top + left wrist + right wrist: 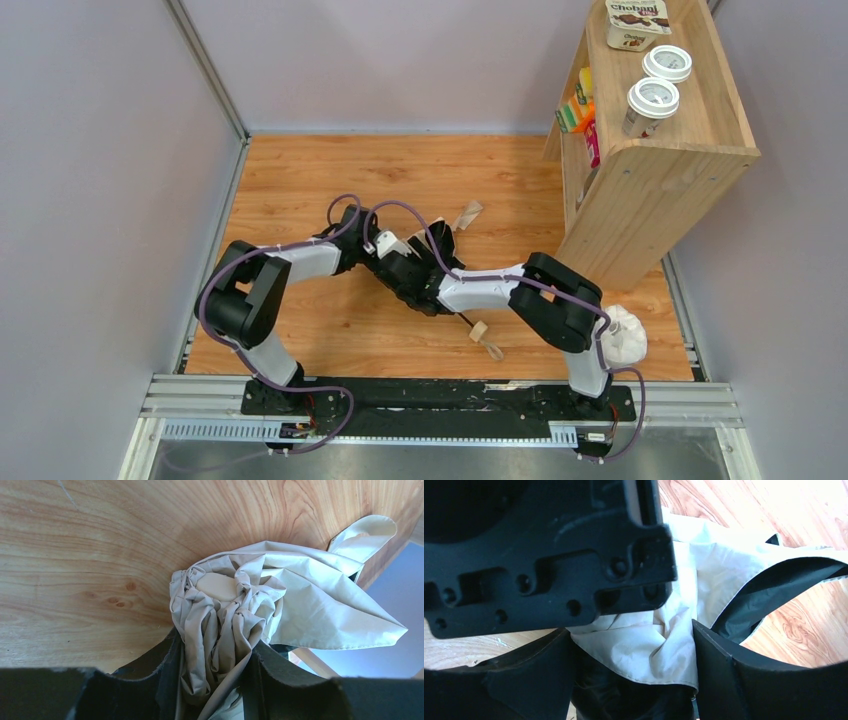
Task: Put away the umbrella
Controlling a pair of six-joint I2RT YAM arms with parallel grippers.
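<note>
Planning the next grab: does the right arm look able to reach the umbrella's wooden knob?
Probably: the knob lies uncovered beside that arm, though the right tool must first leave the canopy.

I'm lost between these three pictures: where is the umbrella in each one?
Top external: umbrella mid-table, mostly hidden under both arms; its knob end pokes out below them.
Left wrist: umbrella fabric bunched at centre, between the left jaws.
Right wrist: umbrella fabric low centre, between the right jaws.
Shared landmark: wooden tabletop.
</note>
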